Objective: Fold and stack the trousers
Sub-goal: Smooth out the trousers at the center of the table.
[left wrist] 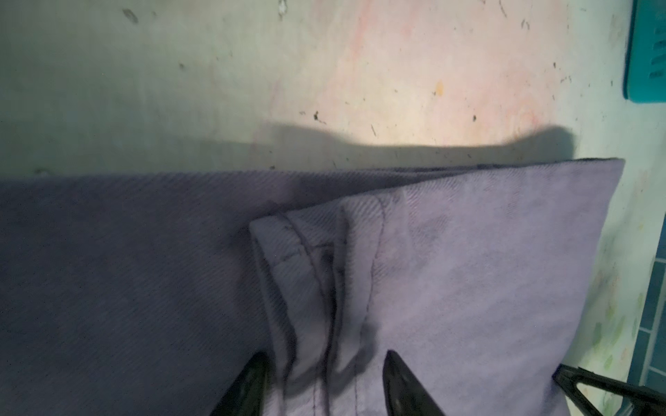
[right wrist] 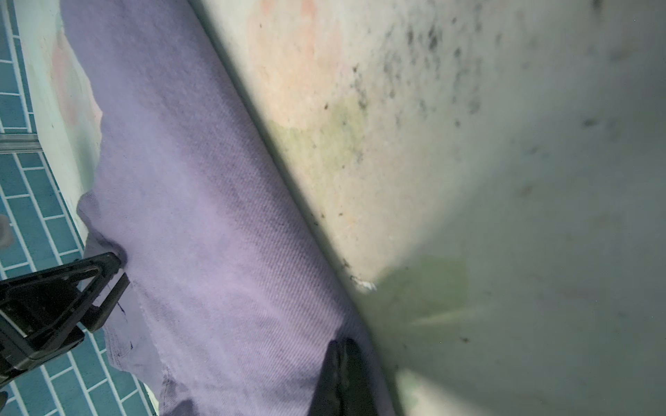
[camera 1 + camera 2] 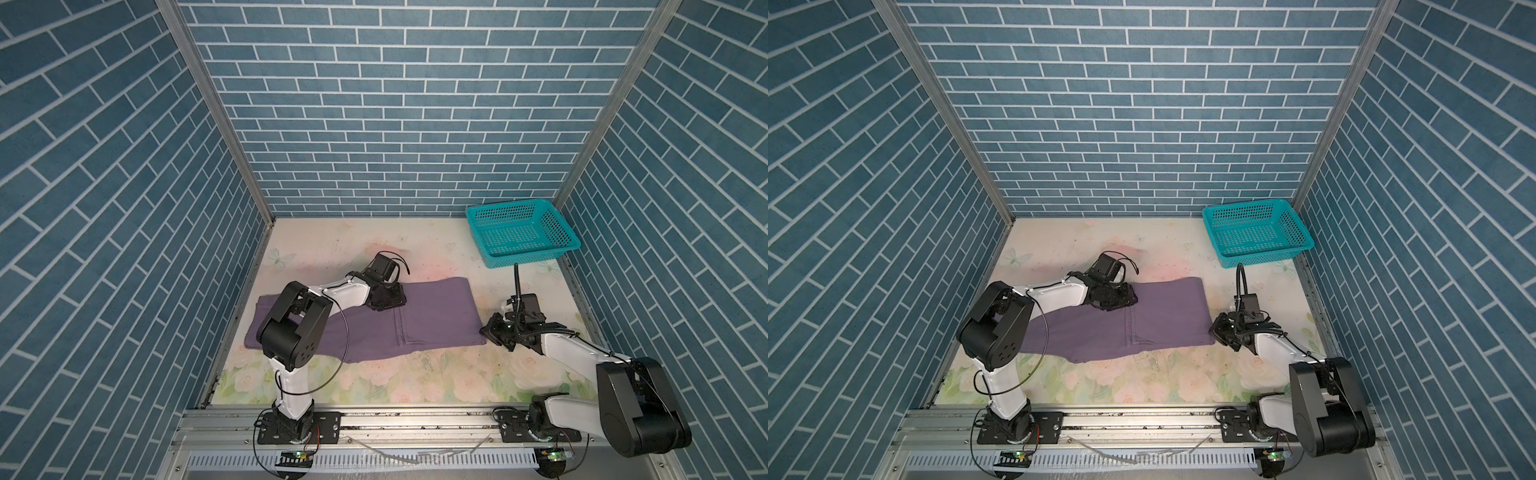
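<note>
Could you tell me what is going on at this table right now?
Two robot arms are folding a pair of purple trousers, which lie flat and already folded over on the floral table. The left gripper is over the middle of the cloth, its jaws apart around a stitched hem. The right gripper is shut on the trousers' edge at their right end. The teal basket stands empty in the far right corner, untouched.
</note>
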Controlling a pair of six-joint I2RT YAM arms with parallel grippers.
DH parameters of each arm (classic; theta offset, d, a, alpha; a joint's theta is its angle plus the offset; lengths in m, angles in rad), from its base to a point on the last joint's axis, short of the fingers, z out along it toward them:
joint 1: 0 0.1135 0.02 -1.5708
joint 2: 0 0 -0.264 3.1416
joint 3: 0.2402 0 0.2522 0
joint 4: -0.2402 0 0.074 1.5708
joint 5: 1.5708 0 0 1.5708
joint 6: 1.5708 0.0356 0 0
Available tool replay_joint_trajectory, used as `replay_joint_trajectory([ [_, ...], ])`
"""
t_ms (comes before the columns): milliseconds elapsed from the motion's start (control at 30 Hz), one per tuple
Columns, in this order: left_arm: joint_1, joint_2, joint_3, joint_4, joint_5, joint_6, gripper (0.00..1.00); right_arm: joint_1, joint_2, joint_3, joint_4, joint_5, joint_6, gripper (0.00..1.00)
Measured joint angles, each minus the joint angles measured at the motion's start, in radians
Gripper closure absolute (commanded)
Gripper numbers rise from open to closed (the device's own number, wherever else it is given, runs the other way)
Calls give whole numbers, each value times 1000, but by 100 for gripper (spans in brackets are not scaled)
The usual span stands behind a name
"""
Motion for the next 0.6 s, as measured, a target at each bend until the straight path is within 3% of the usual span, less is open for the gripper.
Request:
replay_joint_trajectory([
  [100, -8, 14, 8, 7, 10, -10, 67, 0, 0, 0, -1, 1, 0, 100],
  [300, -22, 31, 38, -15, 10, -13, 66, 0, 0, 0, -2, 3, 0, 100],
  [500, -27, 31, 69, -75, -2, -13, 94, 0, 0, 0, -2, 3, -1, 100],
  [600, -30, 31, 89, -102, -7, -6, 99, 0, 0, 0, -3, 3, -1, 100],
])
